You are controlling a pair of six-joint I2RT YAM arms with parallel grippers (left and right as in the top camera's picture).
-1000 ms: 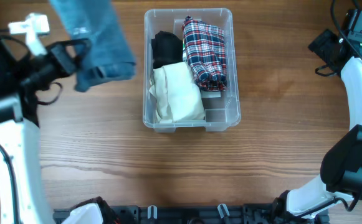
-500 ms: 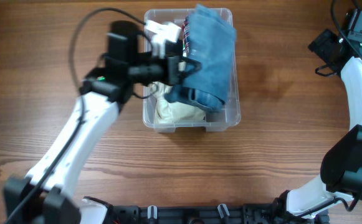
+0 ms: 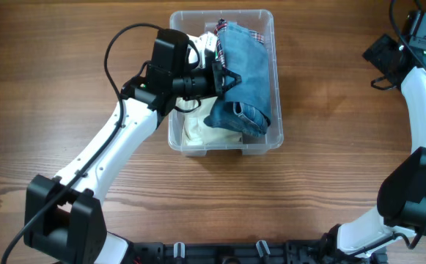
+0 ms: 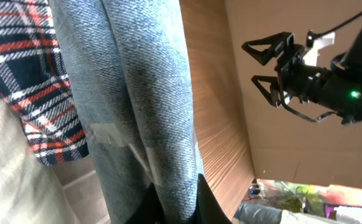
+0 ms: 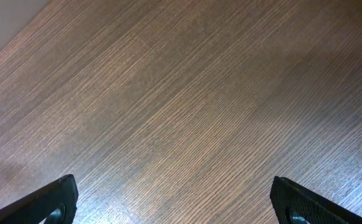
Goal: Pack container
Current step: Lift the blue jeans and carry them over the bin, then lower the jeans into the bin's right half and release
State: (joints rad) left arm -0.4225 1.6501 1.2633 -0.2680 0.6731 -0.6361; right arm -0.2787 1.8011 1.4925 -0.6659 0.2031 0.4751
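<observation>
The container (image 3: 227, 147) stands at the middle of the table's (image 3: 330, 183) far edge. The left gripper (image 3: 224, 76) reaches in over the container's left wall, its fingers pinched tight on a fold of the blue denim garment (image 3: 247, 82).

The denim lies along the container's right half, over most of the plaid garment (image 4: 25, 74). One end is bunched against the near right corner. A cream garment (image 3: 198, 130) fills the near left part, partly under the arm.

The right gripper (image 5: 174, 199) hangs near the far right corner over bare wood, with its fingers spread wide and nothing between them.
</observation>
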